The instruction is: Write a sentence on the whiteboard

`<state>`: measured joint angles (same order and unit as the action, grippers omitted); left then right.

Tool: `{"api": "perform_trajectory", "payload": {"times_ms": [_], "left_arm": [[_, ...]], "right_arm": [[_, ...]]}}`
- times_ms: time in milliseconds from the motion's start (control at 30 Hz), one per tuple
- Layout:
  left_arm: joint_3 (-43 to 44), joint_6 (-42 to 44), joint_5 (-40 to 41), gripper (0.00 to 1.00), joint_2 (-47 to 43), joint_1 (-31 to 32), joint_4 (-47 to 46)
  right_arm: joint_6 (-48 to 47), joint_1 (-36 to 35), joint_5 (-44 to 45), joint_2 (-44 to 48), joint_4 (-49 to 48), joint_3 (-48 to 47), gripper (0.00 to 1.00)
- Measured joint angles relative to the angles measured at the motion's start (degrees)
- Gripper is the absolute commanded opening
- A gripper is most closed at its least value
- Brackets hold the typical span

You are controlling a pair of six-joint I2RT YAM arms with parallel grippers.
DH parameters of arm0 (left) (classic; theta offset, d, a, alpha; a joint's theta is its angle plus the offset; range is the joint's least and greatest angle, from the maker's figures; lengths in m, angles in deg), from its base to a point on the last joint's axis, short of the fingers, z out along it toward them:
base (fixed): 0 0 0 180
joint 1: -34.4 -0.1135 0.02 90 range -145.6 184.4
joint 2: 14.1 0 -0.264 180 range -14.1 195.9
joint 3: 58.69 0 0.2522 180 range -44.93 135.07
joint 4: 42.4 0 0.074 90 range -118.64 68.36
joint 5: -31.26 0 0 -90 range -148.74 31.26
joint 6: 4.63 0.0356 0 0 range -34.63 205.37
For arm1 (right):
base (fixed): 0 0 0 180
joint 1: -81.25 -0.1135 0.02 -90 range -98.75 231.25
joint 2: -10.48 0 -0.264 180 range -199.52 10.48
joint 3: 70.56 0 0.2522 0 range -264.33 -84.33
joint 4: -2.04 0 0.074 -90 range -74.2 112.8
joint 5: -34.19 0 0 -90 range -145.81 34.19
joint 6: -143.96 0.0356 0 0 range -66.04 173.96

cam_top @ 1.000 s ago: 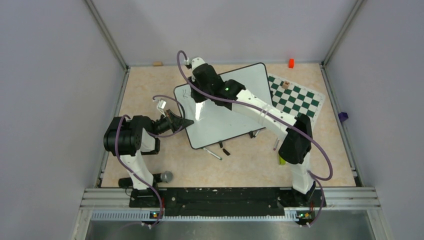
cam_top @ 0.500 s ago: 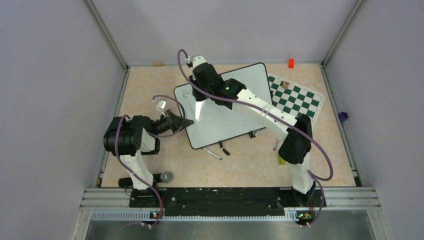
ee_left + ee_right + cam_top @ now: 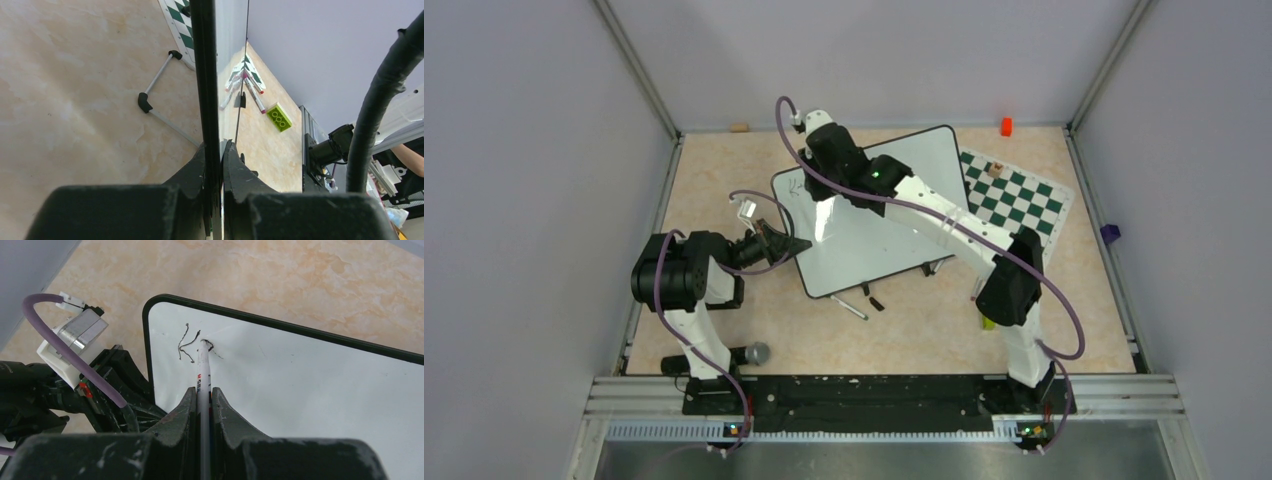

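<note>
here the right hand (image 3: 202, 392) reaches forward, marker (image 3: 202, 365) touching the whiteboard (image 3: 300, 385).

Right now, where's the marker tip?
Right wrist view: the marker, in the right gripper, touches the whiteboard near its upper-left corner, right of the first strokes.
</note>
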<state>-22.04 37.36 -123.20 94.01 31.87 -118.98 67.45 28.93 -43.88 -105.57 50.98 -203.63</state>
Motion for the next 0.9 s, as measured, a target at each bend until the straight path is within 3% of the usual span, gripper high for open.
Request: {"api": "perform_trajectory", "payload": {"times_ms": [900], "left_arm": [[0.00, 0.00, 0.09, 0.00, 0.02, 0.00, 0.00]], "right_arm": [[-0.46, -0.02, -2.03, -0.31, 2.67, 0.02, 0.00]]}}
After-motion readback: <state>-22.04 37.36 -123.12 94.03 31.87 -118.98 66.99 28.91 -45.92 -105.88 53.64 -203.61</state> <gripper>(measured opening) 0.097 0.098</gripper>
